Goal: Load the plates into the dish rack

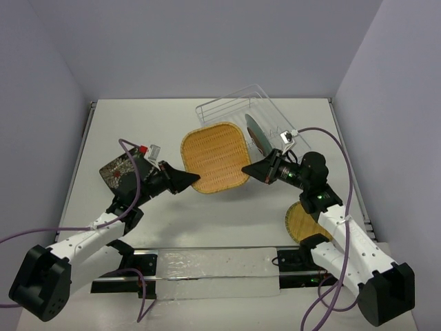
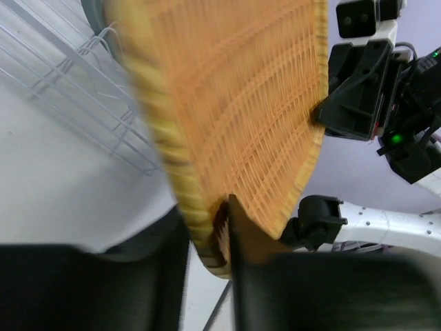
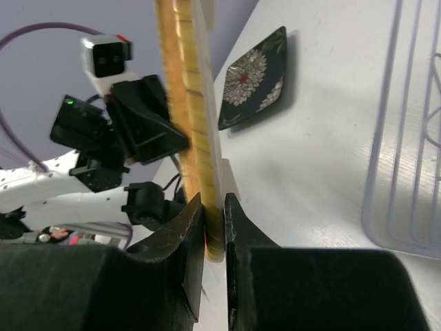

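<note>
The tan woven rounded square plate (image 1: 215,157) (image 2: 234,103) (image 3: 186,89) is held up roughly flat above the table between both arms. My left gripper (image 1: 189,181) (image 2: 207,221) is shut on its lower left rim, one finger on each face. On the opposite edge, my right gripper (image 1: 249,169) (image 3: 213,203) is shut on the rim. The wire dish rack (image 1: 241,110) (image 2: 83,89) stands just behind, with a grey-blue round plate (image 1: 256,134) upright in it. A black square plate with a white flower pattern (image 1: 110,172) (image 3: 256,76) lies flat on the left. A tan woven round plate (image 1: 300,224) lies partly hidden under my right arm.
Grey walls close in the table at the back and both sides. The table's raised edge rails (image 1: 81,152) run along left and right. A clear strip (image 1: 213,272) lies between the arm bases at the near edge.
</note>
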